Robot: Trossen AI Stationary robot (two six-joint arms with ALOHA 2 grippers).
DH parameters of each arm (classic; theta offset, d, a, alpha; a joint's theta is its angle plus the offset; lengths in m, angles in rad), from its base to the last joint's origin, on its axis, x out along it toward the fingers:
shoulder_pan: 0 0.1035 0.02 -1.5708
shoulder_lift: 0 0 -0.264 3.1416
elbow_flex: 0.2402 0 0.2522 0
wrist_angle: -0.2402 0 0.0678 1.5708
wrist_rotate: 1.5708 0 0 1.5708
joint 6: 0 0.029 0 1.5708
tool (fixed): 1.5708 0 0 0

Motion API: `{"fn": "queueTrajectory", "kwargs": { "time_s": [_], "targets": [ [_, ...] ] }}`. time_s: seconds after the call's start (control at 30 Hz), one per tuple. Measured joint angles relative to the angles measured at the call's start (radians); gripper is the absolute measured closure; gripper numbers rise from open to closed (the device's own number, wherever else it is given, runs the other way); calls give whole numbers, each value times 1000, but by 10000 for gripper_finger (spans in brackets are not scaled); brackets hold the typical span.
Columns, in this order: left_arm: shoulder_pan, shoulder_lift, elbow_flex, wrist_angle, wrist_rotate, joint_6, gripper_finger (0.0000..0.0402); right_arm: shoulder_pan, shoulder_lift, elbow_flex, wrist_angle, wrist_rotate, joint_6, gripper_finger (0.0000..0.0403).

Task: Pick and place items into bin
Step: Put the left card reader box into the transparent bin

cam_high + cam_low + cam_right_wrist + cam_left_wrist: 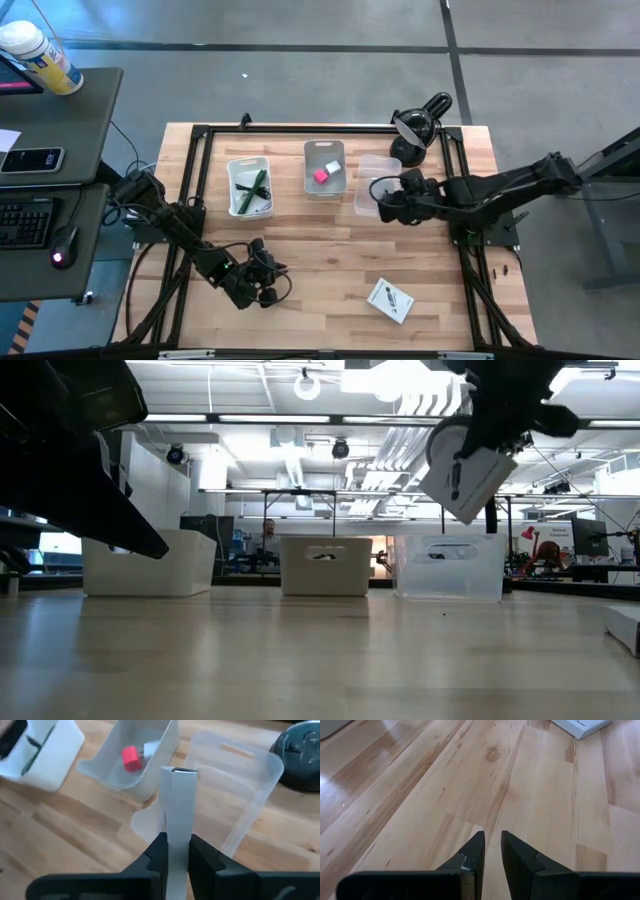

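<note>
My right gripper (384, 203) is shut on a white card with black print (468, 480) and holds it in the air above the clear bin (378, 178). The grey middle bin (324, 167) holds the pink block (131, 758) and the white cube (334, 167). In the white left bin (250, 187) lie the green pen (258, 183) and the black cable. A second white card (390, 300) lies flat on the table near its near edge. My left gripper (492, 860) hovers low over bare wood at the near left, its fingers a narrow gap apart and holding nothing. My right gripper pinches the white card (177, 835) between its two fingers, which lie on the card's two flat faces. In the right wrist view the card shows edge-on and sticks out past the fingertips. It is lifted clear and hangs tilted over the clear bin (448, 567).
The black desk lamp (420, 125) stands at the table's far right corner, just behind the clear bin. A black frame runs round the table's edges. Bare wood spreads across the middle and near part of the table. A desk with a keyboard and a mouse stands to the left.
</note>
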Motion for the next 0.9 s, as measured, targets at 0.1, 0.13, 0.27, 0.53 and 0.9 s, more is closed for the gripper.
{"fn": "queueTrajectory", "kwargs": {
  "time_s": [0.1,0.13,0.27,0.53,0.9],
  "targets": [
    [0,0,0,0,0,-8,350,-19,-59,-100,113,-10,24,350],
    [0,0,0,0,0,-9,350,-24,-80,-136,147,-14,29,348],
    [0,0,0,0,0,-10,350,-46,-170,-271,306,-15,39,355],
    [0,0,0,0,0,-16,350,-107,-325,-410,437,2,16,349],
    [1,0,0,-2,-41,-62,350,-223,-381,-433,450,-32,-76,353]
  ]
}}
